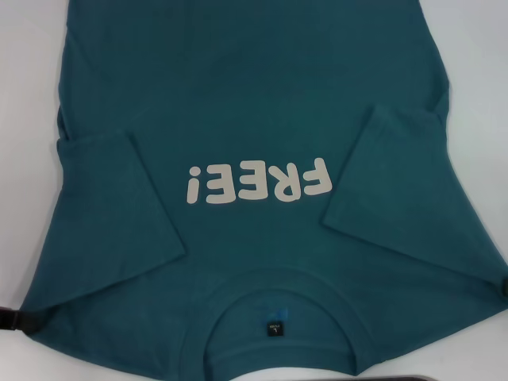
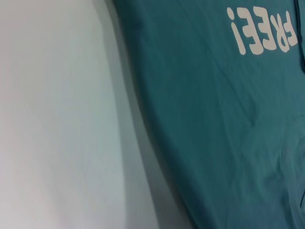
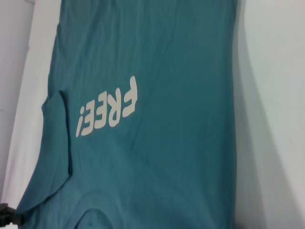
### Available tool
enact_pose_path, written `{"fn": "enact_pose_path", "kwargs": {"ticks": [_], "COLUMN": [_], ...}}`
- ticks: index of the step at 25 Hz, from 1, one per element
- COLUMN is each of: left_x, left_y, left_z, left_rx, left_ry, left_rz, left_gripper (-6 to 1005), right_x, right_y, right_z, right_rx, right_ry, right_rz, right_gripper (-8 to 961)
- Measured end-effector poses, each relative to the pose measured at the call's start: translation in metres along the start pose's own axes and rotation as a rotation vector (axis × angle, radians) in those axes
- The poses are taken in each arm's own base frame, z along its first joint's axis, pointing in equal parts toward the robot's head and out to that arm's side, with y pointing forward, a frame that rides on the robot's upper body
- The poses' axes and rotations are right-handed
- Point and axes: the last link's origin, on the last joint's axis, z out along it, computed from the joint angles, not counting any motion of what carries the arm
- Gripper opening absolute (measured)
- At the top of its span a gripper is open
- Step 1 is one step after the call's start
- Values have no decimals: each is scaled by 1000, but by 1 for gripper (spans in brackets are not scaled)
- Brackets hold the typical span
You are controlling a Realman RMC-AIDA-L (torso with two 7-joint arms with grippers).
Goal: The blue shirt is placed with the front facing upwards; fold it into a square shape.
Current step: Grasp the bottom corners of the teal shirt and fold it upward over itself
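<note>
Teal-blue cotton fills my view: the short-sleeved blue shirt (image 1: 254,119) lies face up on the white bench (image 1: 476,48), its round collar with the small black label (image 1: 274,328) nearest me and the hem running away past the top of the head view. Just beyond the collar, both sleeves are already folded in over the chest, flanking the cream "FREE!" lettering (image 1: 258,182). My left tool (image 1: 9,317) sits at the near shoulder corner on my left and my right tool (image 1: 503,284) at the one on my right; both are closed. To fold well, I judge both corners should lift together and travel evenly toward the far hem, keeping the edges aligned.
</note>
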Motion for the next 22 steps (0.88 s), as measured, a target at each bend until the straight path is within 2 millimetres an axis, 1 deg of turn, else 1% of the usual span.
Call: {"fn": "enact_pose_path", "kwargs": {"ticks": [6, 12, 22], "left_x": [-3, -10, -12], "left_y": [0, 0, -1], "left_z": [1, 3, 4], "left_rx": [-6, -9, -12], "left_ry": [-4, -17, -15], "left_rz": [-7, -21, -18], "left_gripper": [16, 16, 16], "right_x": [7, 8, 11], "right_y": [-3, -3, -4], "right_z": [-3, -4, -6], "right_rx": [1, 1, -1], "right_ry": [-18, -25, -36], "right_rz": [7, 7, 12], "right_gripper": [52, 52, 52]}}
